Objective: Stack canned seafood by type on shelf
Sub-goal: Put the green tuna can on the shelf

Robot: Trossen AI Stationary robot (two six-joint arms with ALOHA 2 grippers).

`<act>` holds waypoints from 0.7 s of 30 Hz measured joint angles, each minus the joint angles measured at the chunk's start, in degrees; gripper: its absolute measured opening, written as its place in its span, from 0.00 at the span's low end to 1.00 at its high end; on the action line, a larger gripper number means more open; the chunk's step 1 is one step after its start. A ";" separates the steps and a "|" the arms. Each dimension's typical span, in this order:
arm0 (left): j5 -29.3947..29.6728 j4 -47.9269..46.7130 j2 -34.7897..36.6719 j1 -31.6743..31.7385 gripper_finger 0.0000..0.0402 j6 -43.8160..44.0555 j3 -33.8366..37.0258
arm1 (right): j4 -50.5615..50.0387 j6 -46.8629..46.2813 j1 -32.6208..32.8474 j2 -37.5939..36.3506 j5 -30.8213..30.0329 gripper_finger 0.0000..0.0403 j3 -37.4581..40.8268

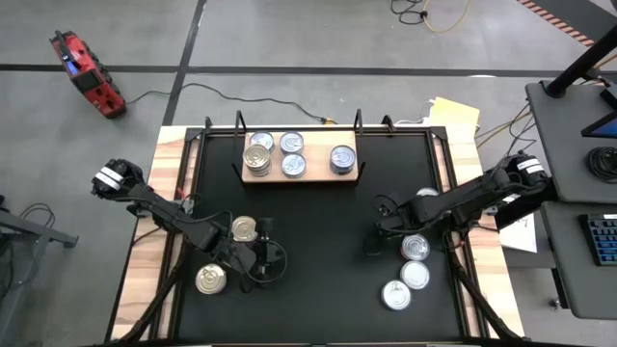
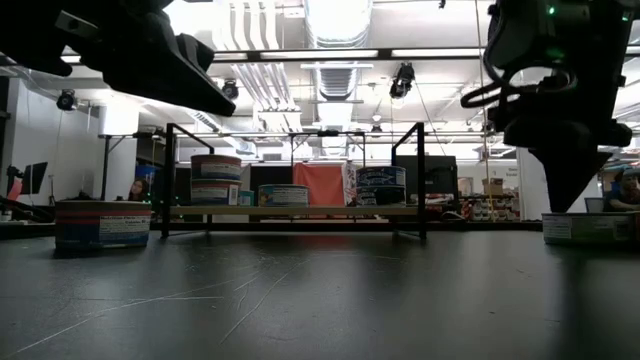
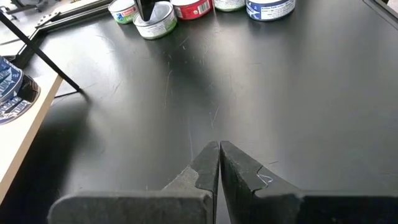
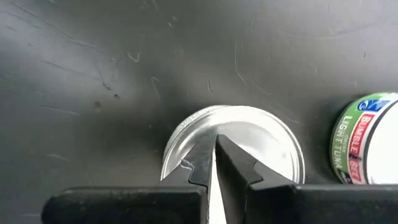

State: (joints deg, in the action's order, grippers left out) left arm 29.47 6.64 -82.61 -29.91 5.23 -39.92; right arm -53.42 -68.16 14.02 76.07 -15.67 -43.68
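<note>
Nearest my edge of the black table [image 1: 318, 207], more than five tins were not yet shelved, by my count from the high and wrist views: on the left a gold-topped tin [image 1: 210, 280] and another gold-topped tin [image 1: 244, 228] beside my left arm, and on the right a cluster of three silver-topped tins, the front one [image 1: 395, 295], the middle one [image 1: 415, 275] and the one nearest the arm [image 1: 415, 248], with more by my right gripper. My left gripper [image 1: 262, 253] was pressed shut with nothing between its fingers, over bare tabletop just beside the second gold tin. My right gripper [image 4: 216, 163] was shut too, empty, with its tips poised above the lid of a silver-topped tin [image 4: 233, 149]; I could not tell whether they touched it. A green-labelled tuna tin [image 4: 364, 140] stood just beside that one. At the far side, the wooden shelf [image 1: 300, 176] carried what looked like four spots filled: a gold-topped tin [image 1: 256, 157] that seemed to sit on a stack, a silver tin [image 1: 262, 141], two silver tins [image 1: 292, 143] [image 1: 294, 166] and a blue-topped one [image 1: 342, 159] standing apart. I judged the job roughly half done.
</note>
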 joint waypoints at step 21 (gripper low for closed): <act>-0.07 -0.66 0.00 0.01 0.00 0.00 0.00 | 18.75 6.96 0.11 3.22 0.92 0.03 0.00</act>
State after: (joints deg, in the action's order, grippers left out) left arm 29.41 5.98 -82.61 -29.90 5.23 -39.92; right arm -34.67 -61.20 14.13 79.29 -14.75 -43.68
